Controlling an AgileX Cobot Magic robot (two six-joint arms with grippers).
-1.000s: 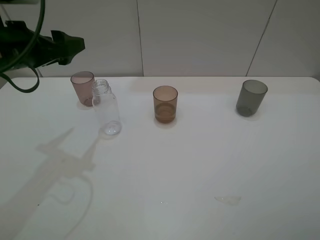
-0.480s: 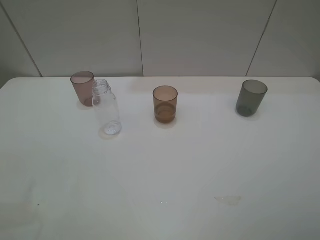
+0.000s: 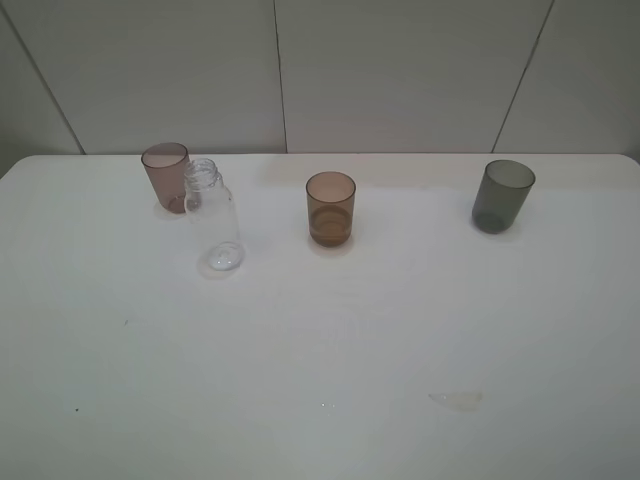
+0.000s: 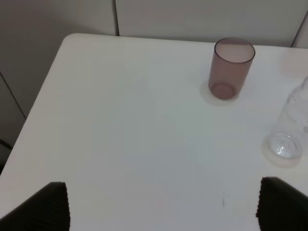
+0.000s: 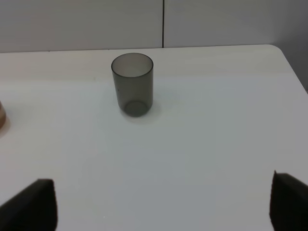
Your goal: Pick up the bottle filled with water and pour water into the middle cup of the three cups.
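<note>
bottle (image 3: 215, 222) stands upright on the tabletop (image 3: 330, 340), just beside the pink cup (image 3: 166, 176), and looks near empty. middle cup (image 3: 330, 208), amber, shows a band of liquid low inside. grey cup (image 3: 502, 195) well apart on the far side. judgement: pour appears done, bottle set down; little or nothing left.

left tool (image 4: 163, 207): tips spread wide, holding nothing, clear of the bottle. right tool (image 5: 163, 202): tips wide apart, empty.

tabletop white, matte; small wet smear (image 3: 456, 400) near the front edge. pale panelled wall (image 3: 400, 70) behind.
</note>
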